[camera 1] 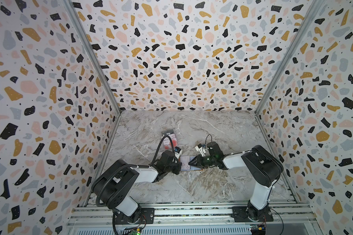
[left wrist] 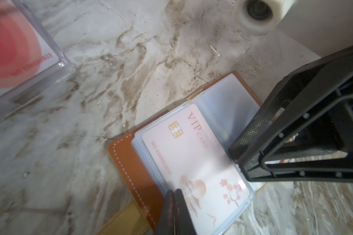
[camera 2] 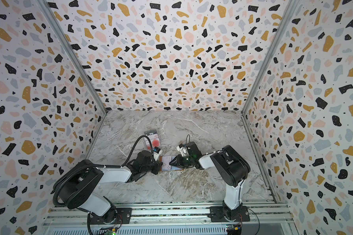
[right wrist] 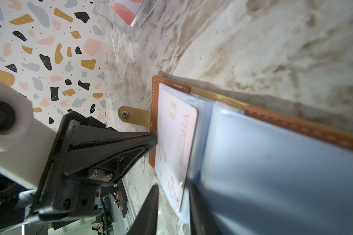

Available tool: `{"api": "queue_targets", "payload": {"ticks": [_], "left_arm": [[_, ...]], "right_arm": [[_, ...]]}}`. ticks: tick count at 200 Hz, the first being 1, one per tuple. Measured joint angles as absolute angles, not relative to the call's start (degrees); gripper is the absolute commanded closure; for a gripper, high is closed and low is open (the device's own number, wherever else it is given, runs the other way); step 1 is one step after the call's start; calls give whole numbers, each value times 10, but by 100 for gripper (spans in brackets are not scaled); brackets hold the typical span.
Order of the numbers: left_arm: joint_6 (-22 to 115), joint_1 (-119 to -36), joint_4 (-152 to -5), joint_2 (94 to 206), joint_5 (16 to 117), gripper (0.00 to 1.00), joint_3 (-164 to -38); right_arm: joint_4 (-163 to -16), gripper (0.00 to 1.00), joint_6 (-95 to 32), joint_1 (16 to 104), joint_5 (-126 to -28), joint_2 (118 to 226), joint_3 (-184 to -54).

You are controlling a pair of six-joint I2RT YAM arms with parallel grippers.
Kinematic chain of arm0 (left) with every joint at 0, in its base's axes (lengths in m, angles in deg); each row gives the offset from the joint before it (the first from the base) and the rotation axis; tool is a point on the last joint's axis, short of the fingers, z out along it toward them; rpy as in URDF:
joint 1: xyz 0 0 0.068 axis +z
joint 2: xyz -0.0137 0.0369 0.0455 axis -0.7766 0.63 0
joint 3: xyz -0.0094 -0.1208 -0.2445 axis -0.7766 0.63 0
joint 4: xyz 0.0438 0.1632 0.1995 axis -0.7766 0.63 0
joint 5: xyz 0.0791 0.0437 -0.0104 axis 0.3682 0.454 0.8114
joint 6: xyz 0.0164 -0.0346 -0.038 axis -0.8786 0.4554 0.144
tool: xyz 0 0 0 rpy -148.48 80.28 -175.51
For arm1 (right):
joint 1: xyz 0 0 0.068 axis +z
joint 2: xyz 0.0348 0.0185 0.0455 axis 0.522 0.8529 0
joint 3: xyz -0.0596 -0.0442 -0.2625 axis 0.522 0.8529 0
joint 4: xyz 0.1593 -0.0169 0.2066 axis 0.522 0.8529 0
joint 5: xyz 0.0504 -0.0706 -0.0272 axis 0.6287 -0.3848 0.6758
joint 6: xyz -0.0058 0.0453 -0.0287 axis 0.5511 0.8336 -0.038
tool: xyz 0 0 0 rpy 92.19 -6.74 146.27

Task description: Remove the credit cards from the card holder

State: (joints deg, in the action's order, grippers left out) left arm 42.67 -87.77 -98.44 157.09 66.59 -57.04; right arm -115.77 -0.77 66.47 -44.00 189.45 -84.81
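The tan-brown card holder (camera 1: 192,169) (camera 2: 161,162) lies open on the marble between both arms, its clear sleeves (left wrist: 228,105) (right wrist: 273,162) fanned out. A pale pink VIP credit card (left wrist: 192,158) (right wrist: 177,132) sits inside the top sleeve of one page. My left gripper (left wrist: 174,191) (right wrist: 153,140) is shut, its tips resting on that sleeve near the leather edge. My right gripper (right wrist: 172,189) (left wrist: 237,162) is open, and its fingers straddle a corner of the same sleeve. More credit cards (camera 1: 170,141) (camera 2: 153,142) lie beyond the holder.
A clear plastic case (camera 1: 163,140) (camera 2: 146,140) (left wrist: 65,67) (right wrist: 139,22) holds the dark Vip card (camera 1: 167,133) and a white card with red circles, behind the left gripper. The holder's snap strap (right wrist: 130,117) points toward the left arm. Terrazzo walls enclose the table on three sides.
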Motion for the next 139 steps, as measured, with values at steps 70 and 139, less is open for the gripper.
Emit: {"api": "queue_targets", "payload": {"ticks": [70,139], "left_arm": [[427,-878,-986,1572,666,93,-570],[427,-877,-988,1572,674,93,-570]], "right_arm": [[-1152,75,-14,668,-436,1902,-851],[-1044,78,-86,687,-488,1898,-904]]}}
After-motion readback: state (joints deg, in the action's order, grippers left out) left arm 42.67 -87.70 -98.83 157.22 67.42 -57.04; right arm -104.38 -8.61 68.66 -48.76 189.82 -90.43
